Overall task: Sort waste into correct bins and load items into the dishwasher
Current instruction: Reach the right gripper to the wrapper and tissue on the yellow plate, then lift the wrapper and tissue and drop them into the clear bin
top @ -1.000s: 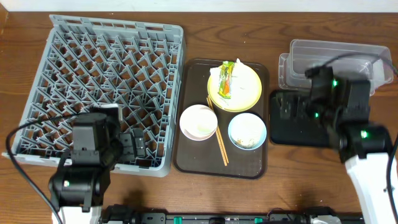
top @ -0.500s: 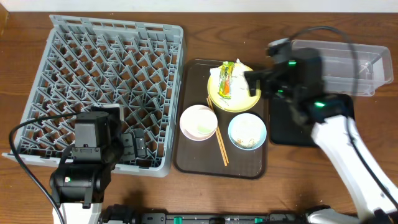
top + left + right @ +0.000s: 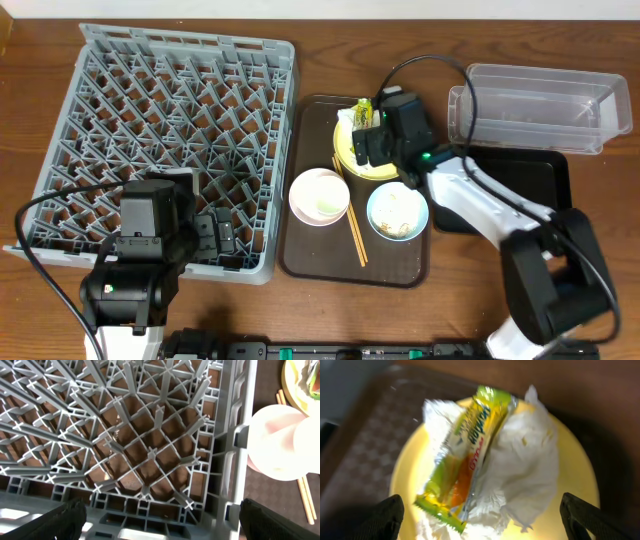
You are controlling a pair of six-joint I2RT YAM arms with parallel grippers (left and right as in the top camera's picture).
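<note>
Two arms work at a wooden table [image 3: 320, 40], and neither holds anything. The right gripper [image 3: 368, 145] hangs with its jaws spread wide over a round pale-yellow plate [image 3: 345, 160], which sits at the far end of a dark brown rectangular serving tray [image 3: 310, 255]. On that plate lies a green, yellow and orange snack wrapper [image 3: 462, 460], stretched across a crumpled white tissue [image 3: 532, 460]. In the right wrist view the wrapper lies ahead of the gap between the two dark fingers, untouched.

Nearer on the same tray stand a white round bowl [image 3: 319, 195] and a light-blue round bowl [image 3: 397, 212] with pale scraps inside. A pair of wooden chopsticks [image 3: 352, 225] lies between them. To the right of the serving tray, a clear rectangular plastic tub [image 3: 530, 105] sits at the back, with a shallow black rectangular tray [image 3: 540, 170] just in front of it.

The left gripper [image 3: 167, 522], jaws also wide apart and empty, hovers above the near right corner of the large square grey plastic dish rack [image 3: 185, 40]. The rack lies just left of the serving tray.
</note>
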